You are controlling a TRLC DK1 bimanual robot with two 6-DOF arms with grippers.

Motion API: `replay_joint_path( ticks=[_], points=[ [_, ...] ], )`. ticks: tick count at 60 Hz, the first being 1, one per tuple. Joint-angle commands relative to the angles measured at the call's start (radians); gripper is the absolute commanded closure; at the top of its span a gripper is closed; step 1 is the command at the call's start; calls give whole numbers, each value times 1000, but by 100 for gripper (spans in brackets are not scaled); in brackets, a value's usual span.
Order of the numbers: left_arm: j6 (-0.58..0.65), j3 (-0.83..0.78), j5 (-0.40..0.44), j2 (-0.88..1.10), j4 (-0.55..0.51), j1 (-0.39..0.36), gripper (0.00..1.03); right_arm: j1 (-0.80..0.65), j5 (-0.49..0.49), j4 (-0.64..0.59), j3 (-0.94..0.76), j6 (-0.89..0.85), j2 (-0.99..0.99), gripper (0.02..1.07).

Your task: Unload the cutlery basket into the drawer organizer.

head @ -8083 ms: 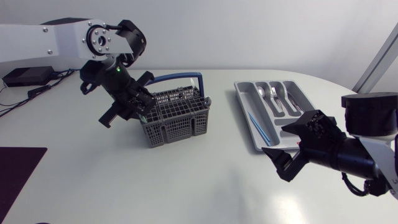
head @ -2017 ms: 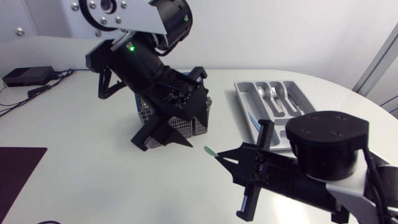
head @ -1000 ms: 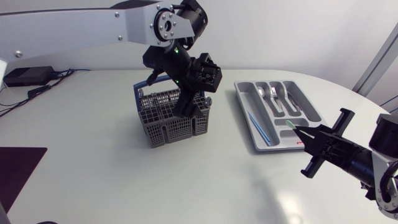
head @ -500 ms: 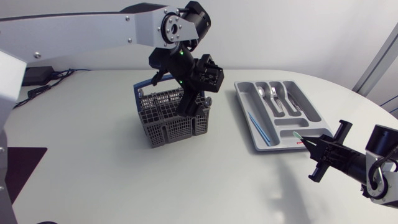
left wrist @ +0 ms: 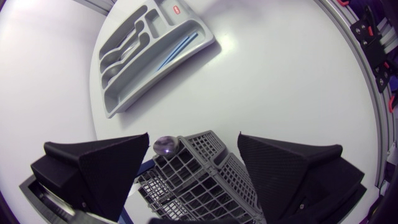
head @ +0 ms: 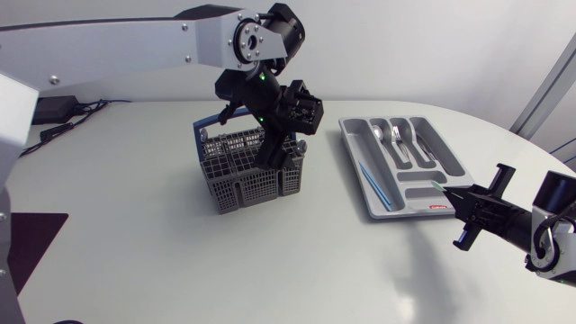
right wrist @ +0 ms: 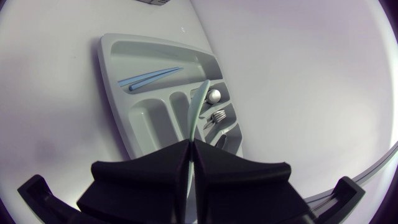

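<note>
The grey cutlery basket with its blue handle stands mid-table. My left gripper hangs open right above its right part. In the left wrist view the basket lies between and below the wide-apart fingers, with a round utensil end sticking up from it. The grey drawer organizer lies to the right, holding silver cutlery and blue sticks. My right gripper is shut on a thin pale green utensil just past the organizer's near right corner. The utensil's tip points over the organizer.
A black box with cables sits at the back left. A dark mat lies at the front left edge. The table's rounded edge runs close behind my right gripper.
My right arm has drawn back to the right with the green utensil, now off the organizer's near right corner. The left arm has stayed over the basket.
</note>
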Motion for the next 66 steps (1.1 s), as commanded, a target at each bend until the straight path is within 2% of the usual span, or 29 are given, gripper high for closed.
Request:
replay_joint_path(
  ticks=[1,13,25,27,29,34,41,54,66],
  points=[
    [-22,-26,1,-30,-15,0,4,-3,-13,17,22,-27,9,101],
    [-41,-53,3,-62,-15,5,4,5,-11,48,43,-27,58,101],
    [-62,-102,3,-113,-13,6,4,0,12,57,111,-61,199,100],
    [-68,-113,3,-122,-13,5,4,0,23,58,119,-68,216,97],
    [-71,-122,3,-131,-13,6,4,-1,29,58,120,-68,225,89],
    [-87,-153,1,-159,-13,13,4,-1,43,58,108,-84,231,50],
    [-99,-199,3,-197,-12,25,4,-1,58,57,88,-90,222,18],
    [-128,-251,1,-236,-1,57,4,15,70,55,51,-81,151,11],
    [-128,-312,3,-279,10,76,4,31,89,41,54,-90,138,11]
  ],
)
